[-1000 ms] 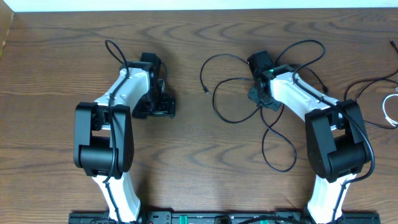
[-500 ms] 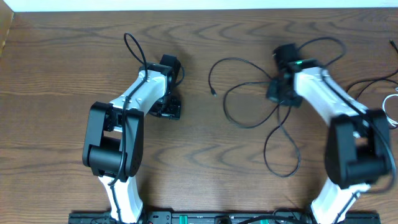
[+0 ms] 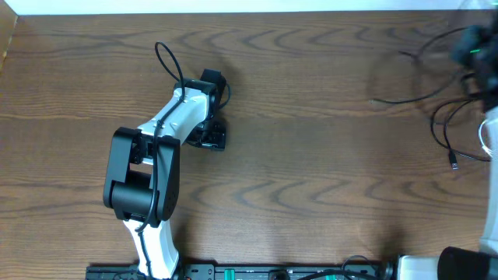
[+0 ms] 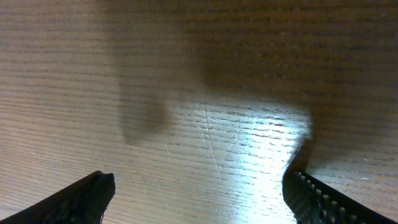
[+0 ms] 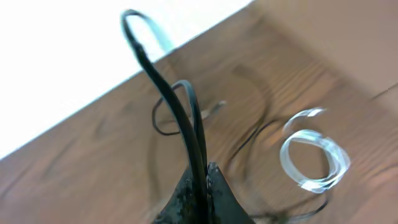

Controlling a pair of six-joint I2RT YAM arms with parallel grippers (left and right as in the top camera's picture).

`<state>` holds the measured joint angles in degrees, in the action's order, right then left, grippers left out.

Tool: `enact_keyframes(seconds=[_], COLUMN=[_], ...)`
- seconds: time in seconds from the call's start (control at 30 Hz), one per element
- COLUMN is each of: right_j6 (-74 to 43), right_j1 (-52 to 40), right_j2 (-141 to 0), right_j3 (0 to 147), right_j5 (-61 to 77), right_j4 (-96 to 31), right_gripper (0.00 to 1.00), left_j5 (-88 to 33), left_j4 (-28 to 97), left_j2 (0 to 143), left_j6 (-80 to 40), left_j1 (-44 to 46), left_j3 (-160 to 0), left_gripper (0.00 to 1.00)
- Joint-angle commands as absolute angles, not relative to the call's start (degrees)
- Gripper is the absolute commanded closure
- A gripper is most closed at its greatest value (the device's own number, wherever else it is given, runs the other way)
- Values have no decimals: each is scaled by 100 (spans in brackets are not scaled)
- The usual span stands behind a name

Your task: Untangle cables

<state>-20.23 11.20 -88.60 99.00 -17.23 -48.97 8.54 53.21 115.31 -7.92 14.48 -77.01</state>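
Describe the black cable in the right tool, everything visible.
The black cable is thin, smooth and rubbery-looking. Two strands are pinched in the shut right tool and rise from it; the longer one bends into a narrow loop at its top. Further lengths trail blurred over the wooden table beside a white coil; contact cannot be told. Overhead it sits at the table's right edge, motion-blurred.

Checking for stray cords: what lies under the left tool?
Bare wooden table shows between the fingers of the open left tool, nothing else. Overhead, the left arm covers that spot.
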Motion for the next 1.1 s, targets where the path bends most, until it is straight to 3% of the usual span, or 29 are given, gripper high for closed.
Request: enact_keyframes(seconds=[0.0,0.33,0.73,1.0,1.07], right_j6=[-1382,-847,-799,-530,-460], right_j1=[1625,2650,3087,3439,3535], right_j2=[-8927,-9360,-10357,-10718,-10720], right_j3=[9968,9957,9953,9953,9953], right_j5=[-1984,-1946,-1868,-910,-685], right_j4=[-4668,-4285,-4195,-4145,-4104], right_gripper=[99,99,99,99,93], left_j5=[947,947,945,945,945], left_j4=[5367,5367,5435,5433,5433], left_j2=[11561,11561,11561,11561,11561], left_j6=[-893,-893,-893,-893,-893], left_j1=[1461,1461,1461,1461,1461], left_j3=[-7725,-7725,-7725,-7725,-7725], left_gripper=[8,8,8,8,8])
